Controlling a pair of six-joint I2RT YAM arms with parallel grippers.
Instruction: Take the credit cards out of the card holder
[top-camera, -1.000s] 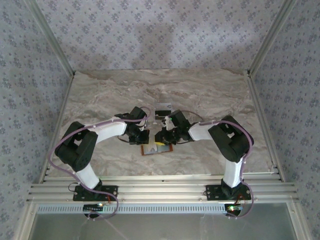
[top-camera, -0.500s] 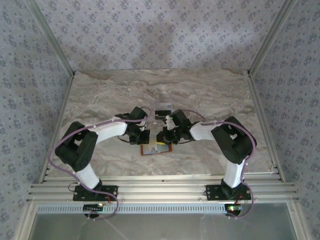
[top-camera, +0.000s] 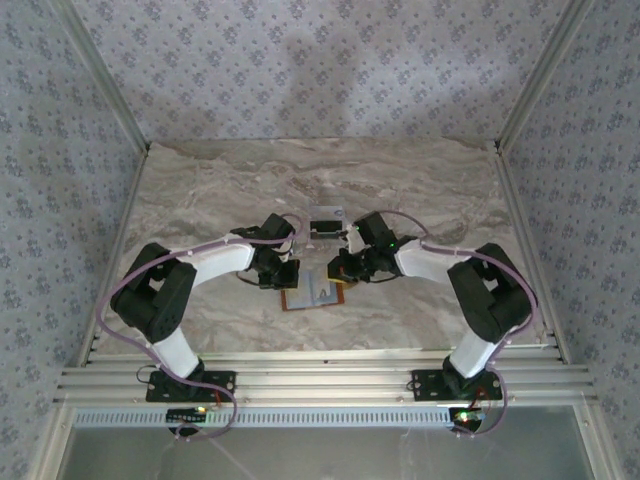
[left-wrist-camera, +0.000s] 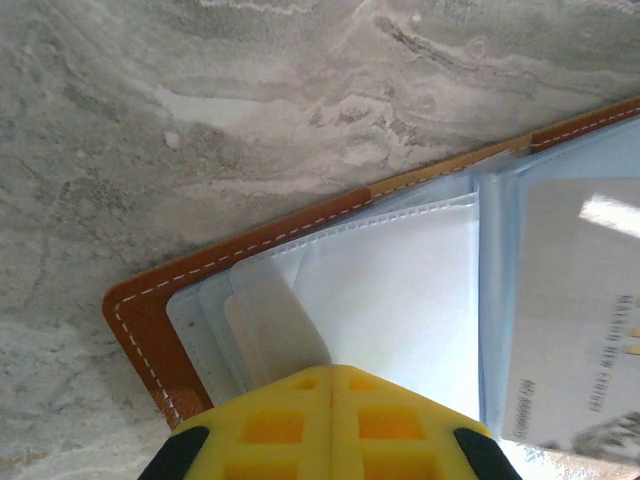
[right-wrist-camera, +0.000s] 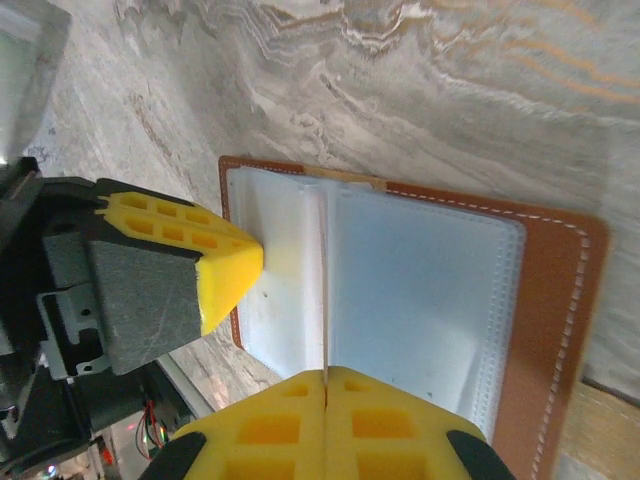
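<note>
The brown leather card holder (top-camera: 300, 299) lies open on the marble table, its pale lining up. My left gripper (left-wrist-camera: 332, 370) is shut, and its yellow tips press down on the holder's left page (left-wrist-camera: 400, 290). In the top view the left gripper (top-camera: 287, 278) sits at the holder's left end. My right gripper (right-wrist-camera: 326, 372) is shut on a whitish credit card (right-wrist-camera: 325, 280), seen edge-on, standing up along the holder's fold. The same card (left-wrist-camera: 575, 310) shows its printed face in the left wrist view. The right gripper (top-camera: 338, 272) is over the holder's right half (right-wrist-camera: 555, 300). The dark card is hidden.
A clear plastic stand (top-camera: 325, 222) stands just behind the two grippers. The left gripper's yellow fingers (right-wrist-camera: 225, 262) are close beside the held card. Bare marble table (top-camera: 200, 200) spreads to the left, right and back, bounded by metal rails.
The right gripper has closed fully on the whitish card and its arm has swung right and back. The card has tilted up from the holder. The left arm has not moved.
</note>
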